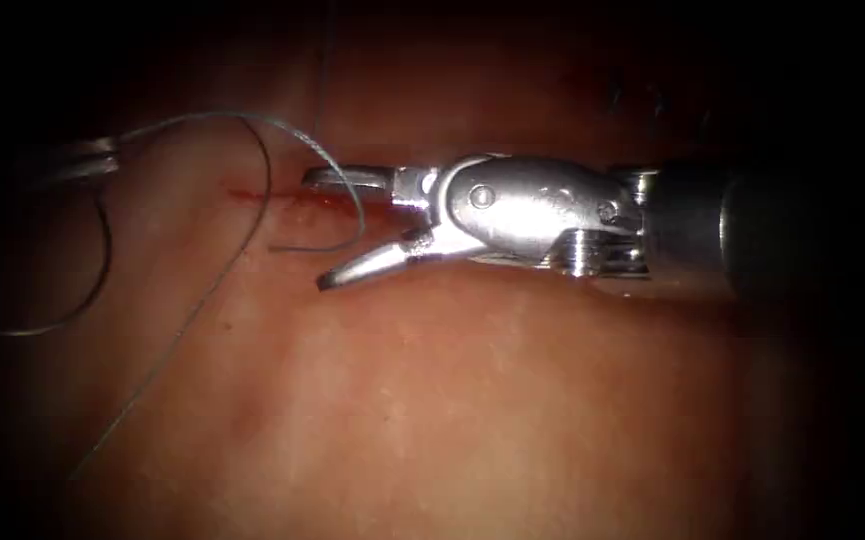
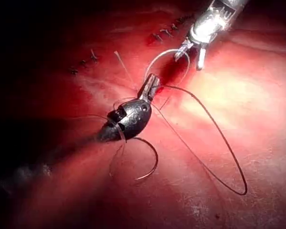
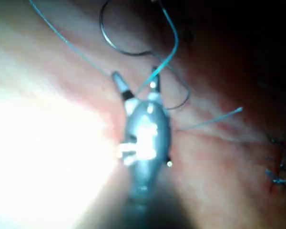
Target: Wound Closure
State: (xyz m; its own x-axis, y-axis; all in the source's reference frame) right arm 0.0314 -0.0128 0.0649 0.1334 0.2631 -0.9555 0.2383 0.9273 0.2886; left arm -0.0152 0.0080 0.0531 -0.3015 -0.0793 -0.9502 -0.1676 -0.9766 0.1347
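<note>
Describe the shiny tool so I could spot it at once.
On the tissue, find the short red cut. The right tool reaches in from the right to it, bright steel on a dark shaft. Unlike the dim left tool at the far left, shut on the thread, its jaws gape, holding nothing; the needle's place is unclear.

Light is pooling mid-frame in the endoscope view while the edges are fading to black, glare is bouncing off the right tool point(image 1: 342, 228), and in the right wrist view a big white hotspot is washing out the tissue point(image 3: 43, 143) beside its blurry wrist.
</note>
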